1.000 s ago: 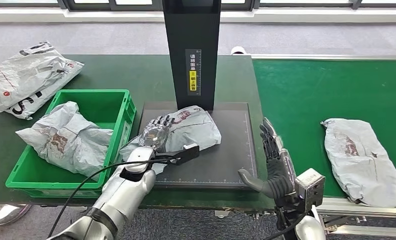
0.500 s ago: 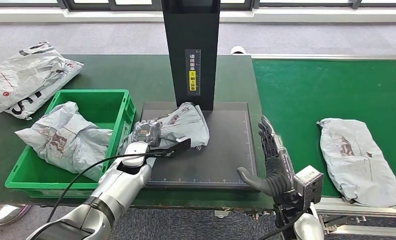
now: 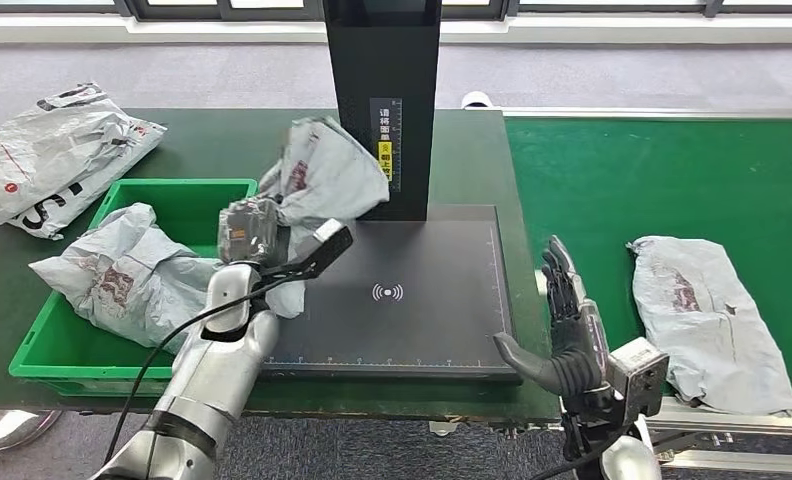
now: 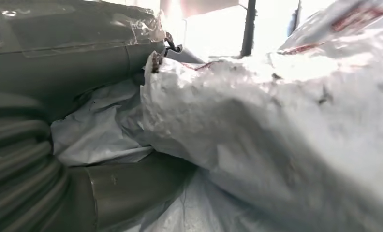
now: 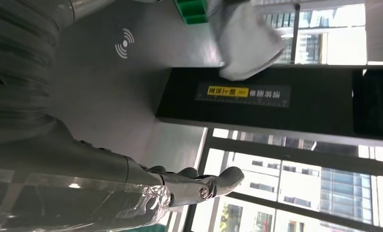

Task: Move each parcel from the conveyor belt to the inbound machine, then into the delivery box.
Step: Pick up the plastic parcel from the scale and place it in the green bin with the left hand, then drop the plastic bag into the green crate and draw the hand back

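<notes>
My left robot hand (image 3: 251,232) grips the crumpled grey plastic parcel (image 3: 324,176) above the scanner plate's left side to drop it in the green plastic crate (image 3: 240,189), while my right robot hand (image 3: 569,335) waits open beside the black scanner plate (image 3: 427,310).

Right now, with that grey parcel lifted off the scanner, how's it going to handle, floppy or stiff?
Probably floppy: the grey parcel crumples and droops around the left hand gripping it. It seems light, since one hand holds it up. The glossy wrinkled film, seen in the left wrist view, could be slippery.

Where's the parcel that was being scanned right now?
In the head view, the left hand holds the parcel raised between the green box and the black scanner column.
</notes>
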Controlling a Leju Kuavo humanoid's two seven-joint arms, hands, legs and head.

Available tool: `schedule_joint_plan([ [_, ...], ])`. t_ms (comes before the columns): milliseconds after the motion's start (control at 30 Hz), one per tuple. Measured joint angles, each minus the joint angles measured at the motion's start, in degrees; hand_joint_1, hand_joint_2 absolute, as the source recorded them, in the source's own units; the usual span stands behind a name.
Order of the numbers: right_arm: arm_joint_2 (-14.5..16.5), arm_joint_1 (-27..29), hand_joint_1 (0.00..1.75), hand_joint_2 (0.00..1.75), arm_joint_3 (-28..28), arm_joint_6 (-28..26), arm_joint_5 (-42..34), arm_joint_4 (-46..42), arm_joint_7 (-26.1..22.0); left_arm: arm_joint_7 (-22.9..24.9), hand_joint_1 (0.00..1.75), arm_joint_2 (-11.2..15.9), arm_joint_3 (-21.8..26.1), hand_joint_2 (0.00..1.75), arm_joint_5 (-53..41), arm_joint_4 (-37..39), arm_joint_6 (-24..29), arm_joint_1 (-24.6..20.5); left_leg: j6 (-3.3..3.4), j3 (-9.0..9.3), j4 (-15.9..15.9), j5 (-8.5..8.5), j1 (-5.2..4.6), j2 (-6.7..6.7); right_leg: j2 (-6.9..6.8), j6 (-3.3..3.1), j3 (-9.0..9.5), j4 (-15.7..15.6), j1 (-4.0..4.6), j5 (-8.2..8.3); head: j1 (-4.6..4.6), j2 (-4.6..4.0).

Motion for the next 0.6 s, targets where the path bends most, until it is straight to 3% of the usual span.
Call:
schedule_joint_plan([
  [267, 0.67, 1.65, 0.0, 1.75, -1.84, -1.37, 0.09, -0.9, -0.3, -3.82, 1.75, 0.0, 3.34, 1.75, 5.58, -25.26, 6.97, 7.79, 0.01, -0.03, -0.01, -0.04, 0.0, 0.0, -0.02, 0.02, -0.03, 0.0, 0.0, -0.08, 0.0, 0.0],
  [600, 1.13, 2.07, 0.0, 1.75, -2.25, -1.36, 0.09, -1.12, -0.32, -3.96, 1.75, 0.0, 3.97, 1.75, 5.81, -34.26, 7.29, 10.72, 0.02, -0.02, 0.0, -0.03, 0.0, -0.01, -0.04, 0.04, 0.0, -0.01, -0.02, -0.05, 0.0, 0.0],
])
